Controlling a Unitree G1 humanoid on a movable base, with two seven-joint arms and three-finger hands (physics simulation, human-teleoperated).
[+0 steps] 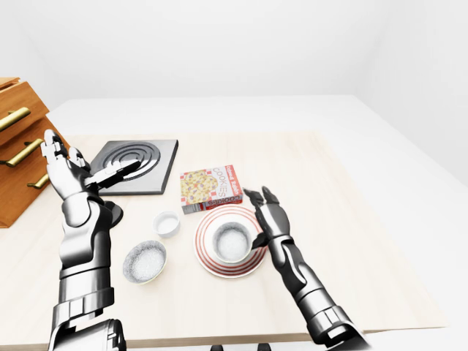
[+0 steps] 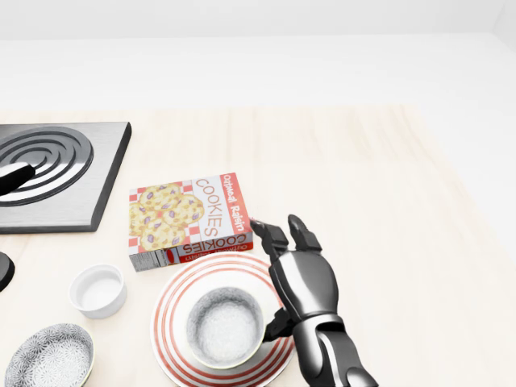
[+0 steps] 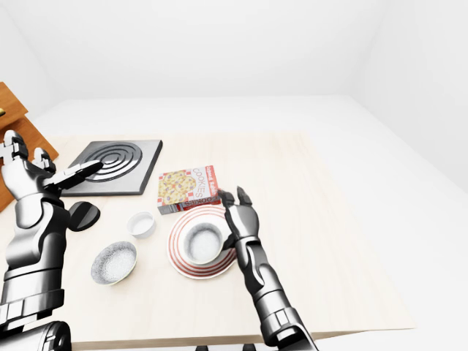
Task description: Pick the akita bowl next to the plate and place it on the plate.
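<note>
The akita bowl (image 2: 224, 329), set on the plate (image 2: 171, 347), is judged rigid, light, breakable, best gripped at its rim; the right robot hand (image 2: 305, 282) is spread apart beside it.

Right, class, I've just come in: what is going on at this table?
The robot's right hand is open beside the akita bowl, fingers spread, not gripping. The bowl sits upright on the red-striped plate, so the placing looks done. The left hand hangs open near the burner plate, holding nothing. A cookie box, a small white cup and a second patterned bowl lie nearby.
</note>
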